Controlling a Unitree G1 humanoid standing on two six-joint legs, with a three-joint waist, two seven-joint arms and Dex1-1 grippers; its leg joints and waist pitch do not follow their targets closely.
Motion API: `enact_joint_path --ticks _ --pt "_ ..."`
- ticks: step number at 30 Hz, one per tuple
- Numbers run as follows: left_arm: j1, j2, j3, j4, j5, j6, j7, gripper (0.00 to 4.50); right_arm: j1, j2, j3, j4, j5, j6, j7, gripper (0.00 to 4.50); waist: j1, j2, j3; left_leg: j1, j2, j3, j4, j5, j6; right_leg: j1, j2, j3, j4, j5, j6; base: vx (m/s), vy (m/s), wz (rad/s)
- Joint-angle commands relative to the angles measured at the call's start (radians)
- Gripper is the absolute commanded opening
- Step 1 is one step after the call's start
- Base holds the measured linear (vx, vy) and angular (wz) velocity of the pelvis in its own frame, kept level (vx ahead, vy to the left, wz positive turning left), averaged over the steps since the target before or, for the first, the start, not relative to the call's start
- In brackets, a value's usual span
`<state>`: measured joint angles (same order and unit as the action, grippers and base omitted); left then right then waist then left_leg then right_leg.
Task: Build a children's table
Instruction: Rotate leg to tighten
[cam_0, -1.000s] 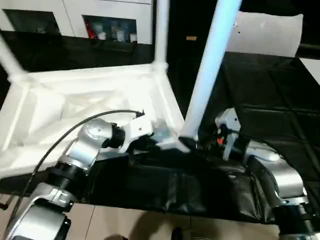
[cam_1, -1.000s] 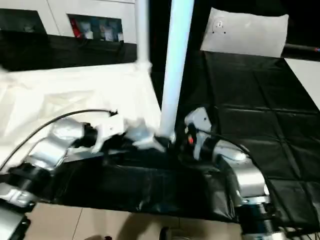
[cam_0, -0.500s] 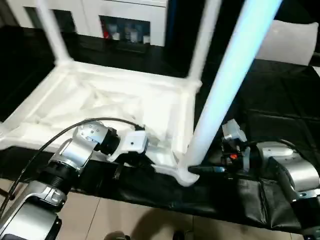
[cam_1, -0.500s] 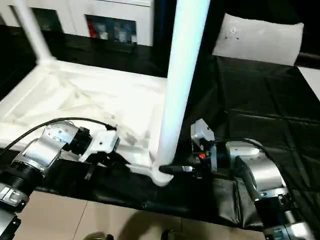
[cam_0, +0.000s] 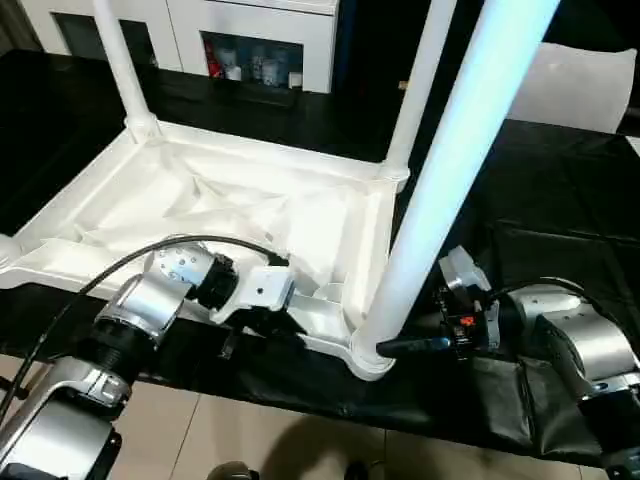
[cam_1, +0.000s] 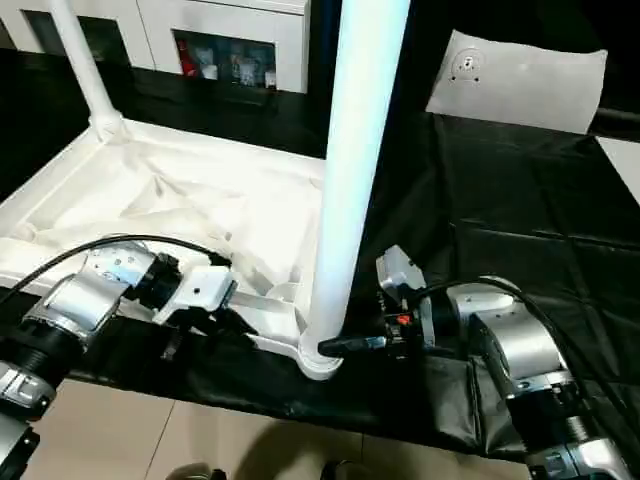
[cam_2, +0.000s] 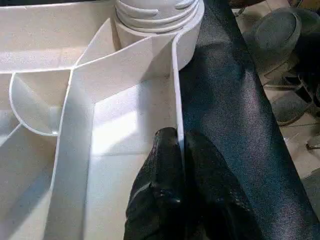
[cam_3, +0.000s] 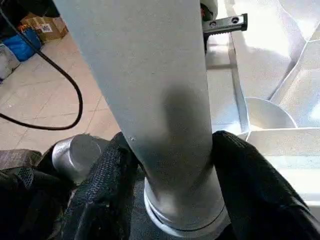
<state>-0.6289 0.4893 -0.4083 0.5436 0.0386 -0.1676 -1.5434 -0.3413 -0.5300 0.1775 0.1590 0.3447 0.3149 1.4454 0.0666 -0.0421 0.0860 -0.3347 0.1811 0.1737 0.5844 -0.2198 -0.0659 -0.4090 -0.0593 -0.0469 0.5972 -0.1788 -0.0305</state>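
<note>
No legible writing anywhere. Black cloth covers the work surface; tan tiled floor shows at its near edge. White cabinet with glass doors behind. Children's table lies upside down on the cloth, legs up, near corner at the cloth's edge. Right gripper clasps the near leg just above its socket. Left gripper pinches the rim wall.
</note>
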Motion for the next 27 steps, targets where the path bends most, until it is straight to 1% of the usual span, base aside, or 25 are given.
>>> enact_joint_path --ticks 1,3,4,5,7,8,9,10,11,12,13,14,15,16,17,18,19,20,21,22,23,24,25,26,27 --pt "0.004 0.0 -0.054 0.026 0.044 -0.007 -0.029 0.0 0.011 -0.011 -0.002 -0.03 0.03 0.011 0.007 2.01 0.0 -0.007 -0.06 -0.007 0.053 -0.004 -0.063 -0.067 0.084 0.056 -0.082 0.049 -0.057 -0.179 -0.239 0.0 0.0 0.0" --pt "0.006 -0.009 -0.047 0.027 0.039 0.014 -0.015 0.0 0.021 -0.005 -0.008 -0.043 0.041 0.025 -0.007 2.0 0.001 -0.007 -0.06 -0.007 0.052 -0.005 -0.063 -0.068 0.083 0.057 -0.083 0.049 -0.057 -0.185 -0.237 0.0 0.0 0.0" --pt "0.006 -0.028 -0.034 0.027 0.04 0.053 0.028 0.0 0.043 0.015 -0.027 -0.075 0.065 0.067 -0.05 2.0 0.003 -0.005 -0.06 -0.004 0.053 -0.004 -0.063 -0.067 0.082 0.055 -0.082 0.05 -0.058 -0.184 -0.237 0.0 0.0 0.0" --pt "0.006 -0.028 -0.034 0.027 0.04 0.053 0.028 0.0 0.043 0.015 -0.027 -0.075 0.065 0.067 -0.05 1.99 0.005 -0.006 -0.059 -0.005 0.054 -0.003 -0.063 -0.064 0.082 0.056 -0.081 0.051 -0.058 -0.178 -0.235 0.0 0.0 0.0" --pt "0.003 -0.055 -0.017 0.03 0.044 0.112 0.098 0.0 0.072 0.047 -0.047 -0.118 0.08 0.113 -0.123 1.99 0.008 -0.008 -0.056 -0.005 0.052 -0.004 -0.065 -0.081 0.076 0.055 -0.082 0.05 -0.063 -0.216 -0.226 0.0 0.0 0.0" --pt "-0.003 -0.081 -0.002 0.032 0.044 0.16 0.154 0.0 0.087 0.08 -0.051 -0.138 0.055 0.125 -0.206 1.99 0.008 -0.005 -0.052 -0.004 0.052 -0.005 -0.067 -0.103 0.065 0.052 -0.083 0.051 -0.07 -0.265 -0.211 0.0 0.0 0.0" --pt "-0.003 -0.081 -0.002 0.032 0.044 0.16 0.154 0.0 0.087 0.08 -0.051 -0.138 0.055 0.125 -0.206 1.99 0.005 -0.007 -0.049 -0.004 0.048 -0.006 -0.069 -0.129 0.05 0.049 -0.082 0.052 -0.077 -0.332 -0.189 0.0 0.0 0.0" --pt "-0.008 -0.098 0.008 0.034 0.042 0.191 0.19 0.0 0.095 0.101 -0.051 -0.15 0.034 0.129 -0.261 1.99 0.003 -0.004 -0.046 -0.001 0.045 -0.01 -0.072 -0.156 0.04 0.047 -0.086 0.051 -0.088 -0.424 -0.159 -0.051 -0.007 0.0" --pt "-0.012 -0.124 0.022 0.028 0.032 0.242 0.228 0.0 0.099 0.136 -0.046 -0.156 -0.008 0.139 -0.35 1.99 0.0 -0.004 -0.046 -0.003 0.046 -0.011 -0.073 -0.158 0.032 0.047 -0.084 0.052 -0.089 -0.445 -0.149 0.0 0.0 0.0" --pt "-0.017 -0.154 0.034 0.024 0.022 0.28 0.268 0.0 0.094 0.181 -0.044 -0.151 -0.049 0.161 -0.449 1.99 -0.006 -0.001 -0.041 0.0 0.043 -0.013 -0.077 -0.175 0.016 0.039 -0.081 0.05 -0.095 -0.494 -0.128 0.0 0.0 0.0" --pt "-0.02 -0.173 0.041 0.022 0.016 0.302 0.29 0.0 0.09 0.209 -0.042 -0.146 -0.074 0.177 -0.509 1.98 -0.015 -0.005 -0.04 -0.001 0.039 -0.017 -0.078 -0.202 0.007 0.039 -0.082 0.046 -0.102 -0.565 -0.101 0.0 0.0 0.0" --pt "-0.03 -0.205 0.051 0.03 0.017 0.336 0.342 0.0 0.073 0.262 -0.042 -0.13 -0.108 0.209 -0.603 1.98 -0.02 -0.004 -0.039 -0.007 0.038 -0.021 -0.081 -0.207 0.003 0.044 -0.084 0.046 -0.103 -0.591 -0.088 0.0 0.0 0.0" --pt "-0.03 -0.205 0.051 0.03 0.017 0.336 0.342 0.0 0.073 0.262 -0.042 -0.13 -0.108 0.209 -0.603 1.96 -0.032 -0.004 -0.041 -0.011 0.037 -0.026 -0.084 -0.208 -0.008 0.046 -0.084 0.04 -0.106 -0.612 -0.071 0.0 0.0 0.0" --pt "-0.036 -0.225 0.056 0.037 0.019 0.355 0.375 0.0 0.061 0.295 -0.043 -0.118 -0.125 0.229 -0.659 1.95 -0.041 -0.004 -0.041 -0.01 0.038 -0.028 -0.084 -0.218 -0.003 0.044 -0.084 0.041 -0.109 -0.617 -0.062 -0.056 0.036 -0.14" --pt "-0.043 -0.244 0.063 0.044 0.022 0.377 0.409 0.0 0.05 0.328 -0.049 -0.106 -0.138 0.244 -0.713 1.94 -0.044 -0.002 -0.042 -0.009 0.036 -0.027 -0.083 -0.22 0.001 0.042 -0.082 0.042 -0.11 -0.607 -0.066 0.0 0.0 0.0" --pt "-0.045 -0.251 0.066 0.047 0.023 0.384 0.421 0.0 0.045 0.34 -0.051 -0.101 -0.143 0.249 -0.733 1.94 -0.049 -0.001 -0.041 -0.005 0.039 -0.026 -0.084 -0.23 0.007 0.036 -0.082 0.043 -0.112 -0.584 -0.078 0.0 0.0 0.0" --pt "-0.058 -0.285 0.083 0.063 0.027 0.414 0.491 0.0 0.026 0.389 -0.06 -0.078 -0.161 0.264 -0.813 1.92 -0.055 0.0 -0.038 -0.002 0.037 -0.024 -0.083 -0.247 0.009 0.031 -0.08 0.043 -0.115 -0.588 -0.085 0.0 0.0 0.0" --pt "-0.062 -0.296 0.09 0.066 0.029 0.426 0.514 0.0 0.021 0.405 -0.063 -0.073 -0.166 0.27 -0.841 1.92 -0.056 0.0 -0.039 0.001 0.036 -0.026 -0.083 -0.257 0.009 0.031 -0.082 0.041 -0.117 -0.602 -0.084 0.0 0.0 0.0" --pt "-0.065 -0.306 0.096 0.069 0.03 0.436 0.535 0.0 0.017 0.418 -0.066 -0.069 -0.169 0.276 -0.865 1.92 -0.059 0.001 -0.039 -0.001 0.037 -0.026 -0.085 -0.255 0.013 0.034 -0.082 0.043 -0.118 -0.588 -0.083 0.0 0.0 0.0" --pt "-0.082 -0.35 0.123 0.078 0.035 0.477 0.629 0.0 -0.012 0.475 -0.077 -0.035 -0.185 0.283 -0.96 1.91 -0.06 0.002 -0.041 -0.002 0.04 -0.027 -0.087 -0.247 0.015 0.037 -0.082 0.043 -0.115 -0.553 -0.092 0.0 0.0 0.0" --pt "-0.098 -0.388 0.148 0.078 0.043 0.515 0.712 0.0 -0.041 0.522 -0.085 -0.003 -0.198 0.289 -1.043 1.91 -0.064 0.003 -0.04 -0.003 0.041 -0.026 -0.088 -0.245 0.01 0.034 -0.08 0.045 -0.111 -0.532 -0.103 0.0 0.0 0.0" --pt "-0.098 -0.388 0.148 0.078 0.043 0.515 0.712 0.0 -0.041 0.522 -0.085 -0.003 -0.198 0.289 -1.043 1.91 -0.066 0.006 -0.042 -0.002 0.041 -0.028 -0.088 -0.246 0.002 0.032 -0.081 0.045 -0.108 -0.518 -0.114 0.0 0.0 0.0" --pt "-0.11 -0.414 0.167 0.076 0.047 0.53 0.771 0.0 -0.063 0.551 -0.088 0.022 -0.214 0.283 -1.101 1.91 -0.066 0.001 -0.043 -0.003 0.038 -0.026 -0.086 -0.234 0.008 0.038 -0.08 0.048 -0.107 -0.48 -0.123 0.0 0.0 0.0" --pt "-0.11 -0.415 0.168 0.076 0.048 0.531 0.772 0.0 -0.064 0.553 -0.089 0.022 -0.215 0.283 -1.103 1.91 -0.066 0.002 -0.043 -0.005 0.037 -0.024 -0.087 -0.227 0.012 0.037 -0.079 0.05 -0.106 -0.462 -0.128 0.0 0.0 0.0" --pt "-0.109 -0.422 0.169 0.068 0.054 0.536 0.78 0.0 -0.067 0.566 -0.09 0.022 -0.23 0.287 -1.119 1.91 -0.063 0.001 -0.042 -0.003 0.036 -0.021 -0.085 -0.219 0.023 0.037 -0.079 0.053 -0.106 -0.44 -0.134 0.0 0.0 0.0"
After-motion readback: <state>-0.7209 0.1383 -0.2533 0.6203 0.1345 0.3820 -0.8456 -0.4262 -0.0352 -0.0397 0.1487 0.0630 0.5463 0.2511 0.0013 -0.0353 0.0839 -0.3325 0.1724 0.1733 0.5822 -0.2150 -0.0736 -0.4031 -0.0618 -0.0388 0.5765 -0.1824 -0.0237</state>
